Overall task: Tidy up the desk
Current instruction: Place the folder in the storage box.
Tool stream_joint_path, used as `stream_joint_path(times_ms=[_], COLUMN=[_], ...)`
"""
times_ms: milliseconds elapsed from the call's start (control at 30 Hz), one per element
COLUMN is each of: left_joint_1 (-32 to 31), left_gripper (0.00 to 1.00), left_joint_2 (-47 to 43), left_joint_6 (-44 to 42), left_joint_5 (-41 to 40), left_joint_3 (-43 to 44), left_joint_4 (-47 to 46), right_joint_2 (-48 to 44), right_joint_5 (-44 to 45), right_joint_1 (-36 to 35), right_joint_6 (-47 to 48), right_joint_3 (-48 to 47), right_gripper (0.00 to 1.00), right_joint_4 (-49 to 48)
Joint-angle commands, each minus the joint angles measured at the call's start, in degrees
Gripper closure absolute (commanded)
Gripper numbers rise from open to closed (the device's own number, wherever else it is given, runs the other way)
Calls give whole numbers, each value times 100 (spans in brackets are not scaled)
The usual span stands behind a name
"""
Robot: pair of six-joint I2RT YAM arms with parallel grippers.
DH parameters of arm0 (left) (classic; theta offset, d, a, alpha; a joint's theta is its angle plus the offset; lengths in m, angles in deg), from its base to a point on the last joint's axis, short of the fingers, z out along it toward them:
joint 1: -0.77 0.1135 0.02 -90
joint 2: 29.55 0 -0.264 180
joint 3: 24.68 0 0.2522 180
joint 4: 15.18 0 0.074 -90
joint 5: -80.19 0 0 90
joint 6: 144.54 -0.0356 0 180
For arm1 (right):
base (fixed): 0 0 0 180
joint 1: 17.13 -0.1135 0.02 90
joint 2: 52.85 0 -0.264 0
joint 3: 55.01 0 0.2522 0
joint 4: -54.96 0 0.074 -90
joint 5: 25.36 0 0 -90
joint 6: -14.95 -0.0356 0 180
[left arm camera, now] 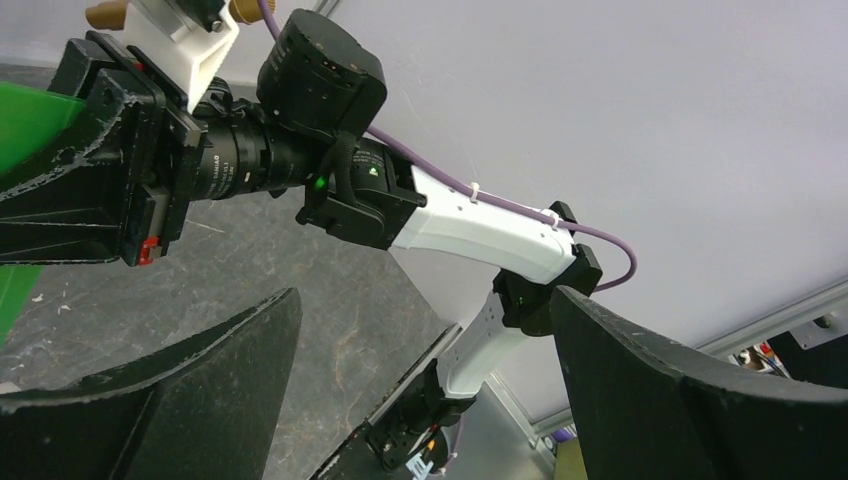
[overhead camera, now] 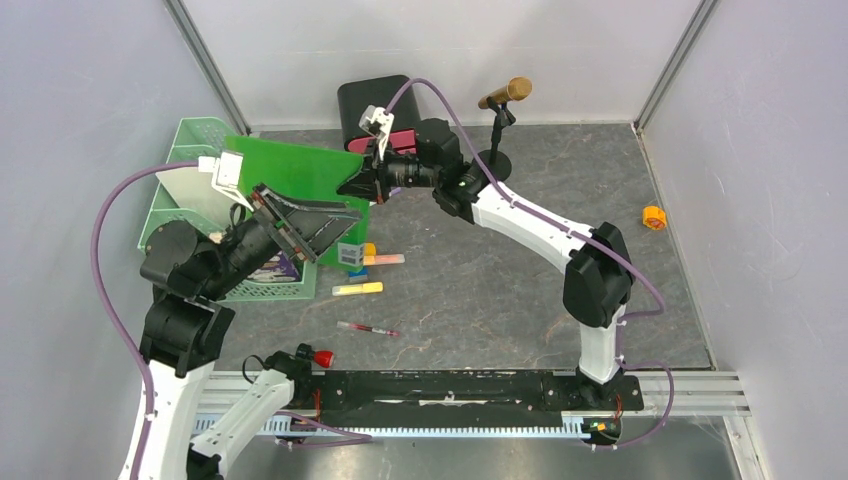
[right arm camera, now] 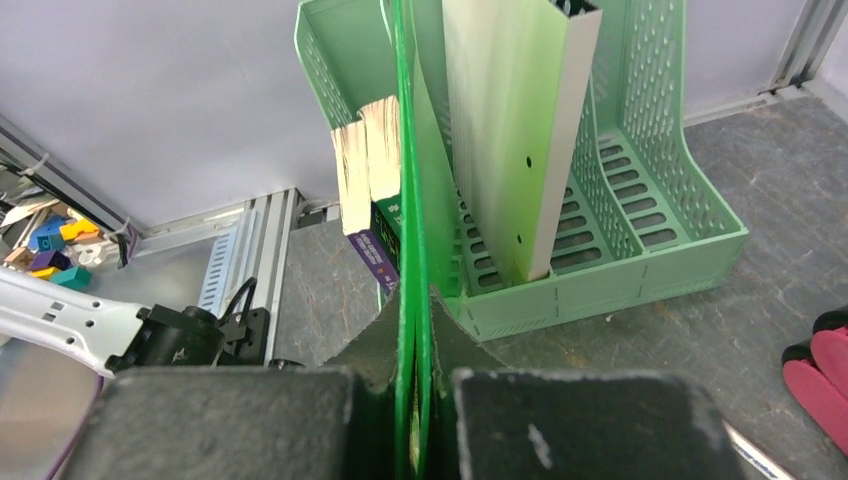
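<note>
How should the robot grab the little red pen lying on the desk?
Take the pen around its middle, coming straight down from above and pinching across its thin width. It lies flat on the desk, long and thin, with bare space around it.

Fig. – items counted: 1 desk (overhead camera: 500, 300); 1 green folder (overhead camera: 300, 170); 1 mint file tray (overhead camera: 190, 132); 2 highlighters (overhead camera: 357, 289); 1 red pen (overhead camera: 368, 328); 1 orange roll (overhead camera: 653, 217); 1 mic w/ stand (overhead camera: 505, 93); 1 black box (overhead camera: 365, 100).

White arm links (overhead camera: 520, 215), black joints (overhead camera: 597, 275), purple cables (overhead camera: 96, 240).
</note>
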Motion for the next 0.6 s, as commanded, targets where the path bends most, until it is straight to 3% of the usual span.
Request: stream_joint_path(times_ms=[0, 133, 567], left_joint_1=[15, 13, 13], left_gripper=[0, 0, 0], left_joint_2=[-29, -30, 19], left_joint_6=[-139, 9, 69], left_joint_5=[29, 15, 233], left_joint_3=[-62, -221, -227], left_joint_4=[-324, -577, -652], right_joint_2=[-486, -167, 399], right_joint_5=[121, 121, 831], right_joint_1=[-34, -71, -186], right_joint_6=[-228, -341, -283], right_joint_3=[40, -514, -1018], right_gripper=[100, 100, 100], right_joint_4=[-1055, -998, -1509])
